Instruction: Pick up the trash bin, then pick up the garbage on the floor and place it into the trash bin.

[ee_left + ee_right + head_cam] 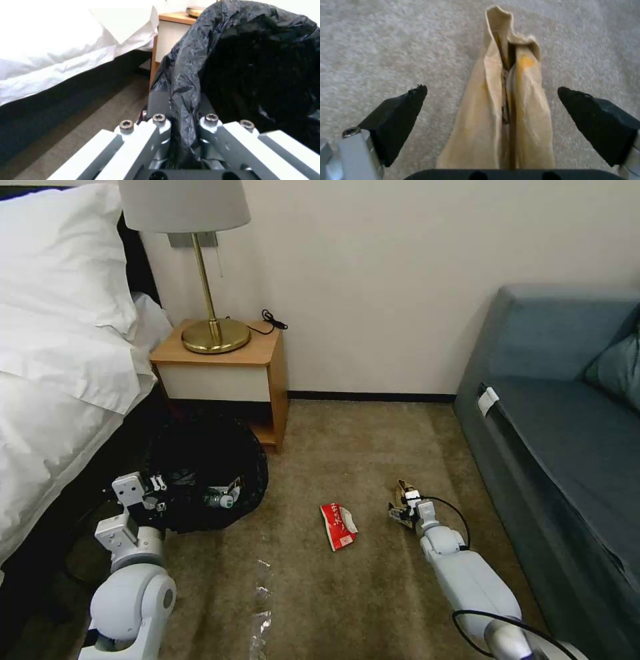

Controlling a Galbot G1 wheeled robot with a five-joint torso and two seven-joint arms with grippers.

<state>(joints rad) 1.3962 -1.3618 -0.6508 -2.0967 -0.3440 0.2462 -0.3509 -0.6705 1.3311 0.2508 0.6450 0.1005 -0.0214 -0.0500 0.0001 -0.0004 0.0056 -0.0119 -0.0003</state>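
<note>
Head view first: we have the left tool (155, 493) pinched tight on the bag-lined rim of the trash bin (207, 473), just in front of the nightstand (223, 360). Past the red packet (339, 525), our right tool (491, 110) gapes wide around the brown wrapper (505, 112). If it closes too high, we may catch only a fold, and the flat paper could slip free.

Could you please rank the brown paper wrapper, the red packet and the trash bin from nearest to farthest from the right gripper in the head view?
1. Brown paper wrapper, between the open fingers of the right gripper.
2. Red packet, near the middle of the carpet.
3. Trash bin, far left by the nightstand.
</note>
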